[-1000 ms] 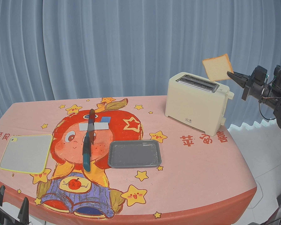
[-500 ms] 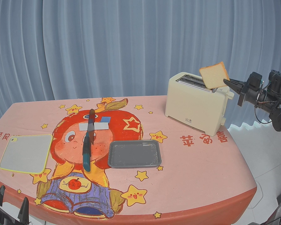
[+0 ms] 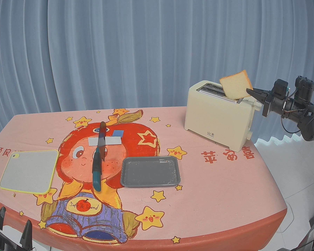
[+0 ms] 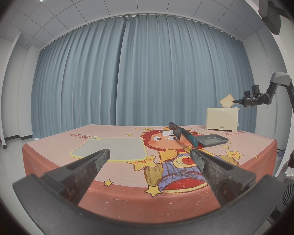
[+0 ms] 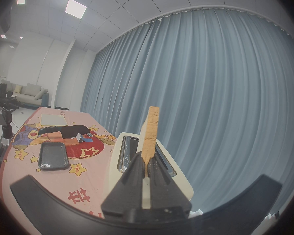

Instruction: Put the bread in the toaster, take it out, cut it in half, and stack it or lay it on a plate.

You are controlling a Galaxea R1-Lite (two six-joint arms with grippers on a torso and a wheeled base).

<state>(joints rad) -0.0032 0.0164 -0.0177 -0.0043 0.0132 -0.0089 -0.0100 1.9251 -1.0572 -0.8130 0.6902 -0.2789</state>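
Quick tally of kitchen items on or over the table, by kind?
bread slice: 1
toaster: 1
knife: 1
tray: 1
cutting board: 1
Total: 5

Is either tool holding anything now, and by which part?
Right tool pinches the bread slice by its lower corner on the arm's side, above the toaster. Left tool is open, holding nothing.

Small dark logo (image 3: 210, 134) sitting low on toaster (image 3: 216, 115) front. Red characters (image 3: 228, 154) running across tablecloth (image 3: 212, 199) at tray's (image 3: 150, 171) 3 o'clock; red glyphs (image 3: 1, 151) at cutting board's (image 3: 29, 171) 10 o'clock. Tiny script showing on cartoon badge (image 3: 83, 205).
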